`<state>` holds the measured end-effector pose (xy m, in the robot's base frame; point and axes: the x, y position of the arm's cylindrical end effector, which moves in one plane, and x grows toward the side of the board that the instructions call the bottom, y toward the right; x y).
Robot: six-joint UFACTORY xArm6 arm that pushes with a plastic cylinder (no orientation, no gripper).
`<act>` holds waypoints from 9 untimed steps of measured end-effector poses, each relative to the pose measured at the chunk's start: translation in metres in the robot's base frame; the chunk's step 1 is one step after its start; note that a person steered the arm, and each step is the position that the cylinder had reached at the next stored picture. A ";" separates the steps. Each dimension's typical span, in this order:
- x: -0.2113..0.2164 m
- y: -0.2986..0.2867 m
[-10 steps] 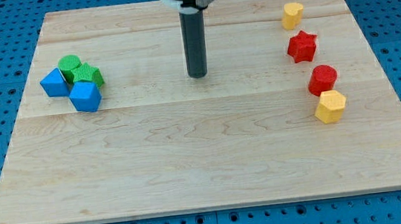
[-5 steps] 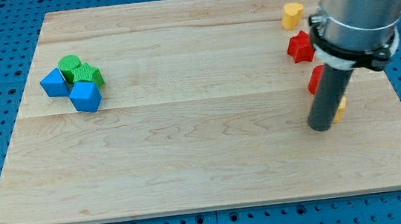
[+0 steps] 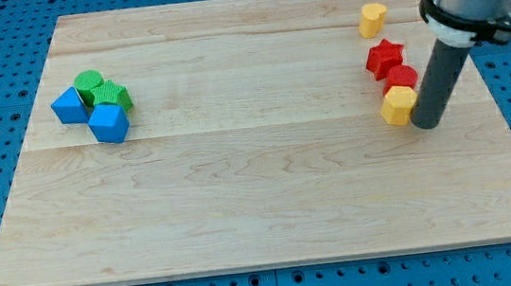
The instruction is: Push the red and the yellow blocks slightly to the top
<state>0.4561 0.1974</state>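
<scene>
Shifted up: yellow block (image 3: 398,105), red cylinder (image 3: 403,77) half-hidden; my tip (image 3: 428,126) beside.

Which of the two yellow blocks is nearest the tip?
The lower yellow block, pressed against the round red block and right beside my tip, on its left in the view. The other yellow block sits far up by the board's top edge.

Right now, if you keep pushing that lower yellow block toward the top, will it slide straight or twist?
Likely twists: my tip sits at the yellow block's right side, off-centre. Its flat faces suggest sliding, not rolling. It touches the red round block, which probably moves too.
</scene>
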 end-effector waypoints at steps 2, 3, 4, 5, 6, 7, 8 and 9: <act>-0.039 -0.002; -0.069 -0.011; -0.098 -0.011; -0.047 0.014; 0.009 -0.007; -0.016 -0.038; -0.054 -0.037; -0.076 -0.044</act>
